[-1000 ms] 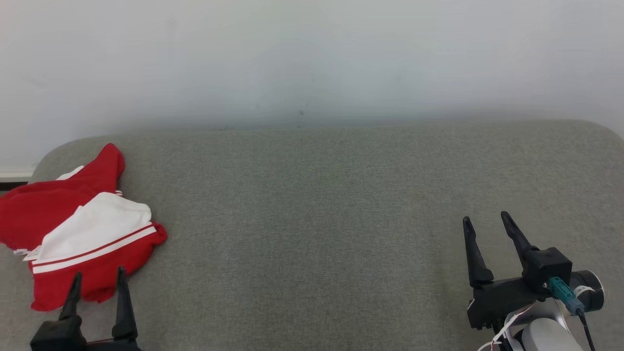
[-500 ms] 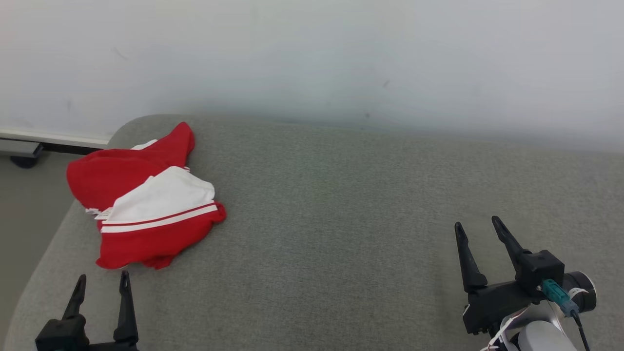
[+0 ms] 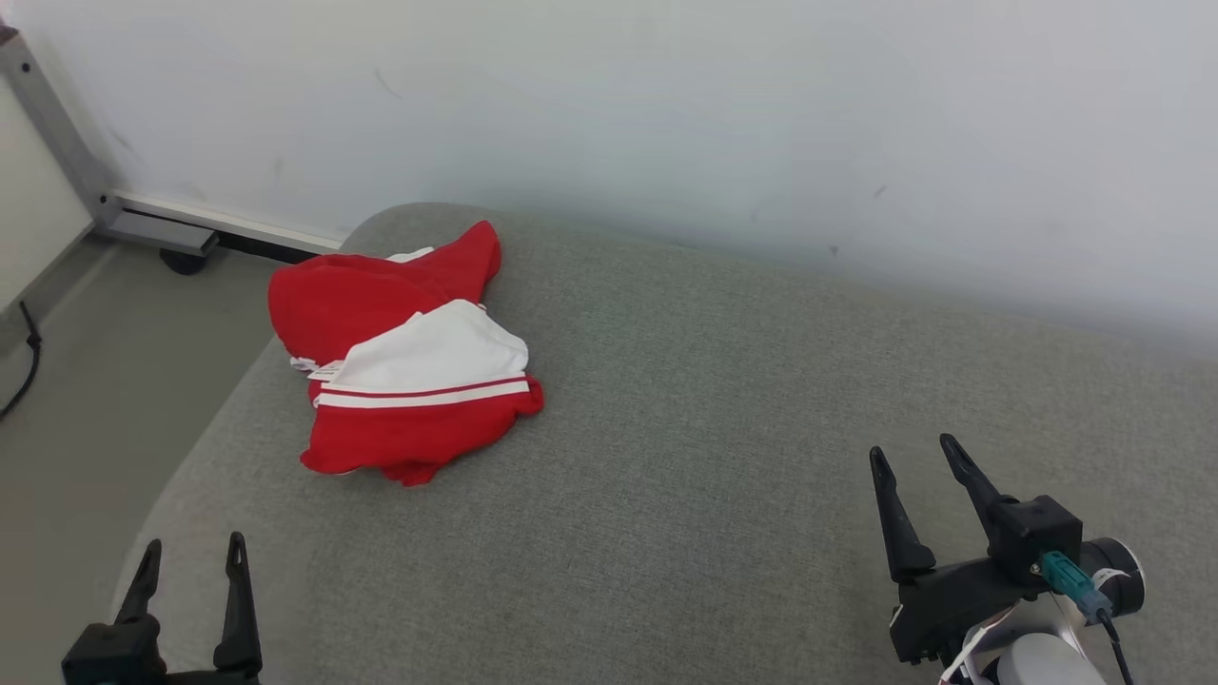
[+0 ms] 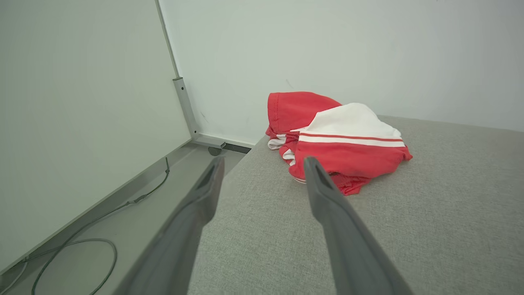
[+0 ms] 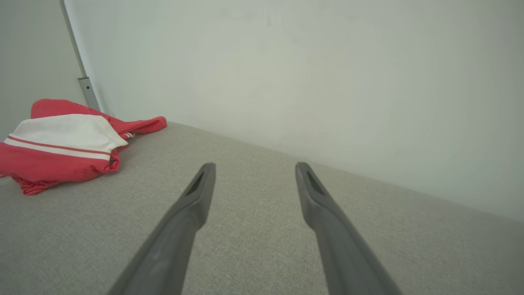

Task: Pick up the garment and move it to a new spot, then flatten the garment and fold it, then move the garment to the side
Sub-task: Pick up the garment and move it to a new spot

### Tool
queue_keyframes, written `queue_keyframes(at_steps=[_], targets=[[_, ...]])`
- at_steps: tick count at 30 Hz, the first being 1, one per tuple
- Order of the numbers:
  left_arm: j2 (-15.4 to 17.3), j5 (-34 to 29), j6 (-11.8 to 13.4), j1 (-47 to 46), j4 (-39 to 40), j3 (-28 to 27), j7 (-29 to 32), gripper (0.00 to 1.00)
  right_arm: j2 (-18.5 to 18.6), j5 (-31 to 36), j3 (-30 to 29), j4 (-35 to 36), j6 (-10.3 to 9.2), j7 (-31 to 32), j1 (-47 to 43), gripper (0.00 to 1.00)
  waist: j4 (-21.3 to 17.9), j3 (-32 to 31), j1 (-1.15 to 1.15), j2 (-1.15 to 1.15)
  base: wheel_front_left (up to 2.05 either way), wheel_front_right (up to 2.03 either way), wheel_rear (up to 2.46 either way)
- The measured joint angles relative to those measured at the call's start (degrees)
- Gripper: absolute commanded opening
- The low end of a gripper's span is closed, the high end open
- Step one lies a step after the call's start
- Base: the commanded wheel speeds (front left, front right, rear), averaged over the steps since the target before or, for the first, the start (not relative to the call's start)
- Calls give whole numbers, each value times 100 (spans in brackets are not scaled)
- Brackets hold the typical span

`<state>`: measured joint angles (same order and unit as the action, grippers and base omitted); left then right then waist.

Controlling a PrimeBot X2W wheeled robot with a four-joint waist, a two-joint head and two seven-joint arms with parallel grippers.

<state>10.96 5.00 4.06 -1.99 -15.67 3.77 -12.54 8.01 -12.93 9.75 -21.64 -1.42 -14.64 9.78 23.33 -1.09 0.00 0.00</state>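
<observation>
**Garment near counter edge, nothing held yet**

Red-and-white garment lies bunched at the counter's far left corner, close to the edge. Left gripper is at the counter's near left edge, right gripper over its near right part. Both have fingers spread and hold nothing. My worry: a sideways nudge tips the heap off the counter, or I pinch only the top layer.

Soft red-and-white cloth garment on a matt, coarse-woven grey fabric surface; smooth painted wall.
</observation>
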Motion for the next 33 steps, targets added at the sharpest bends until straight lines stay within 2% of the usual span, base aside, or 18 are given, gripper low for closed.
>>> queue_keyframes(at_steps=[5,13,16,19,24,27,31,33], targets=[[-14,49,4,83,16,-79,0,100,-66,42,77,-46,59,0,19,100,154,-48,0,0,0,0,0],[-33,179,-7,82,27,-156,42,100,-69,44,116,-85,138,0,27,100,142,-41,0,0,0,0,0],[-7,337,-167,-41,-3,-148,82,100,-70,69,131,-86,143,1,36,100,104,-4,0,0,0,0,0],[152,437,-463,-615,-75,-123,194,100,-70,103,182,-86,153,0,63,100,57,52,0,0,0,0,0],[579,682,-1096,-1969,-354,-55,597,100,-37,238,285,-71,202,0,254,100,-66,178,0,0,0,0,0],[782,873,-1122,-2603,-449,-83,811,100,29,328,314,-20,203,0,297,100,-173,281,0,0,0,0,0],[1116,1352,-1168,-3457,-838,63,1481,100,144,439,360,125,244,4,455,100,-381,522,0,0,0,0,0],[1184,1539,-1166,-3718,-1010,165,1746,100,166,454,369,181,243,11,540,100,-473,639,0,0,0,0,0]])
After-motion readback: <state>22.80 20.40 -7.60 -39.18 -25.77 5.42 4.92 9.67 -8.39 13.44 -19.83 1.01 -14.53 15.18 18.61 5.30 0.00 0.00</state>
